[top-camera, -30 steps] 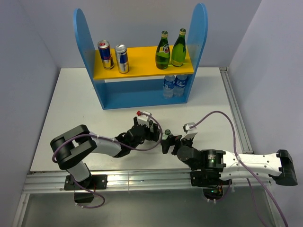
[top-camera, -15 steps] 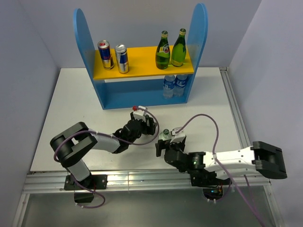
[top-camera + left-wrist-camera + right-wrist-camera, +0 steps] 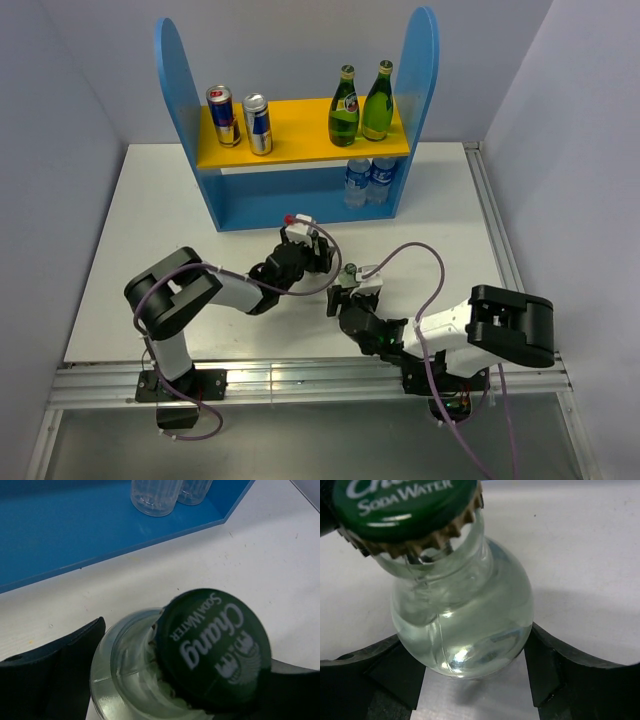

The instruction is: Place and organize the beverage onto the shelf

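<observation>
A clear glass soda water bottle with a green cap point(image 3: 350, 270) stands on the white table in front of the shelf point(image 3: 172, 70). My right gripper point(image 3: 346, 296) is shut on its rounded shoulder, a finger on each side point(image 3: 470, 680). My left gripper point(image 3: 322, 262) comes in from the left. A second soda water bottle point(image 3: 130, 670) sits between its fingers: the left finger point(image 3: 55, 670) touches the glass, and the right finger is mostly hidden under the cap point(image 3: 215, 645). The shelf's yellow board point(image 3: 300, 135) carries two cans point(image 3: 222, 115) and two green bottles point(image 3: 344, 105).
Two small clear water bottles point(image 3: 368, 180) stand at the right end of the shelf's blue base point(image 3: 75, 525). They also show in the left wrist view point(image 3: 155, 495). Metal rails run along the table's near edge point(image 3: 300, 378) and right edge point(image 3: 495, 230).
My right arm has folded in from the far right. Its gripper and the bottle have moved a little left and towards the shelf. My left gripper has moved with them.
</observation>
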Available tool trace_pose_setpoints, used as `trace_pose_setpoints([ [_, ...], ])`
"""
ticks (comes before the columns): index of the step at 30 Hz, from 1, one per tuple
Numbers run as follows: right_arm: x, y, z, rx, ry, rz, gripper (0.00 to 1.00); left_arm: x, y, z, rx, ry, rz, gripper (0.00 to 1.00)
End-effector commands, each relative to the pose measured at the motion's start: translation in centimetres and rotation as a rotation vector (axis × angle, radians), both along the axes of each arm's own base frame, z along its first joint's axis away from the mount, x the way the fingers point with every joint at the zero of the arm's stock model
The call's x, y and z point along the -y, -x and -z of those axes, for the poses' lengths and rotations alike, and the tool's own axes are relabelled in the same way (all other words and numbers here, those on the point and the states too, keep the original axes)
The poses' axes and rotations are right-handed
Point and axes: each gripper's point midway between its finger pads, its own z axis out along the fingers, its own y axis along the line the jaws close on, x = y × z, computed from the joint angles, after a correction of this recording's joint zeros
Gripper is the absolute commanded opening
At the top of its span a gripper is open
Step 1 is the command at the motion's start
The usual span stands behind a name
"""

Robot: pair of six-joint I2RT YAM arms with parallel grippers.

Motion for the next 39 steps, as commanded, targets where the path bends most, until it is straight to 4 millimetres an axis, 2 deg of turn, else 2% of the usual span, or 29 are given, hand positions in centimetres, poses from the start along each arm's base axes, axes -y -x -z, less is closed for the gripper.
trace_pose_setpoints([
  [1,0.2,-1.8,-1.8,0.059,-0.106,0.074,0.44,0.4,-1.0,0.2,-0.01,0.008,-0.003,0.04],
  [2,0.6,-2.4,-1.8,0.06,-0.111,0.094,0.36,0.5,-1.2,0.1,-0.005,0.003,-0.006,0.0],
  [4,0.6,-2.9,-1.7,0.055,-0.114,0.101,0.24,0.3,-1.4,0.0,0.0,-0.002,-0.022,0.0],
  [5,0.7,-3.1,-1.8,0.055,-0.116,0.109,0.09,0.2,-1.5,-0.2,0.005,-0.005,-0.03,0.0],
  [7,0.7,-3.3,-1.8,0.054,-0.108,0.115,0.03,-0.3,-1.7,-0.9,0.018,-0.007,-0.05,0.0],
  [11,0.4,-3.4,-1.8,0.051,-0.101,0.111,0.0,-2.4,-2.7,-2.3,0.049,-0.019,-0.113,0.0],
  [15,0.2,-3.4,-1.7,0.048,-0.104,0.108,0.0,-5.1,-3.9,-4.9,0.094,-0.002,-0.171,0.0],
  [23,-0.7,-3.8,-2.3,0.057,-0.091,0.095,0.0,-11.2,-7.8,-8.0,0.145,0.016,-0.289,0.0],
  [24,-0.8,-3.8,-2.4,0.058,-0.09,0.094,0.0,-12.5,-8.4,-8.1,0.146,0.019,-0.316,0.0],
  [27,-1.2,-4.0,-2.6,0.061,-0.083,0.09,0.0,-14.1,-9.6,-8.9,0.16,0.029,-0.341,0.0],
  [33,-1.9,-4.2,-2.7,0.06,-0.078,0.08,0.0,-15.6,-11.6,-9.8,0.181,0.026,-0.377,0.0],
  [39,-2.3,-4.3,-2.4,0.053,-0.064,0.075,0.0,-16.1,-13.0,-11.0,0.205,0.034,-0.381,0.0],
])
